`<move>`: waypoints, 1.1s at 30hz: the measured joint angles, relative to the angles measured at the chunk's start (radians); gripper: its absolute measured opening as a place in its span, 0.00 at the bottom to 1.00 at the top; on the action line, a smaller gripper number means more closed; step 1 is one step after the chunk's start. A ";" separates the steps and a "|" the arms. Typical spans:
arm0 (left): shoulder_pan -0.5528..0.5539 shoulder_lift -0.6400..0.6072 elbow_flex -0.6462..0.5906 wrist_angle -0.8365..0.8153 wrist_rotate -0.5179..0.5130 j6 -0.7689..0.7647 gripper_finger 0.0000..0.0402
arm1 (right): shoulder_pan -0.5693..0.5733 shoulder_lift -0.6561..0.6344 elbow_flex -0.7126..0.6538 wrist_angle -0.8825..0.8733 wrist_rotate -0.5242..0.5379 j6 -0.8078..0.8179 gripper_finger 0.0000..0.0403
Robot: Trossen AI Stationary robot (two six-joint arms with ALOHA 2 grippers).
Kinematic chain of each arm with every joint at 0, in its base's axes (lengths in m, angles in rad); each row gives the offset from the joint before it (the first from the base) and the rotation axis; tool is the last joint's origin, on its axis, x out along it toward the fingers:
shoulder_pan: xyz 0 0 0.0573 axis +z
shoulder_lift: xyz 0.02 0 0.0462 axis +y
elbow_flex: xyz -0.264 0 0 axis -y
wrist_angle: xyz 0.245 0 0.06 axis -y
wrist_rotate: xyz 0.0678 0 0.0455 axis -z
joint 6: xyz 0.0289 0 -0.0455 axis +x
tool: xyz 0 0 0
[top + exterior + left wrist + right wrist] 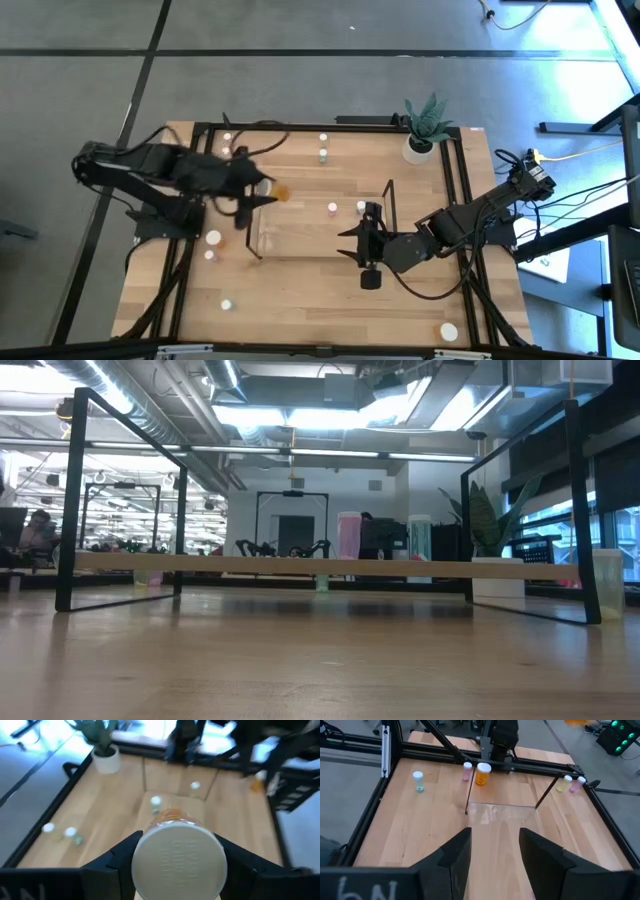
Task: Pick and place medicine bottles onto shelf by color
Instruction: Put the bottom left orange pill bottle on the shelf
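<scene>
Sideways, the orange bottle (175,845) lies gripped in the left tool (258,190), cap toward its wrist; right tool (492,852) released

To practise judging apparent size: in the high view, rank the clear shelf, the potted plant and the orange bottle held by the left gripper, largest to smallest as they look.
1. clear shelf
2. potted plant
3. orange bottle, in the left gripper
</scene>
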 joint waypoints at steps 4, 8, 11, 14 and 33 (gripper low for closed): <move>0.098 0.090 0.044 -0.048 0.086 0.063 0.49 | -0.002 0.000 0.000 0.010 0.034 0.005 0.42; 0.166 0.172 0.047 -0.059 0.150 0.131 0.49 | -0.007 0.000 0.000 0.009 0.053 0.027 0.42; 0.195 0.233 0.047 -0.068 0.200 0.165 0.49 | -0.011 0.000 0.000 0.007 0.056 0.049 0.42; 0.207 0.291 0.047 -0.076 0.240 0.199 0.49 | -0.013 0.000 0.000 0.007 0.061 0.053 0.42; 0.208 0.552 0.047 -0.074 0.261 0.267 0.49 | -0.107 0.000 0.000 -0.071 0.134 0.043 0.42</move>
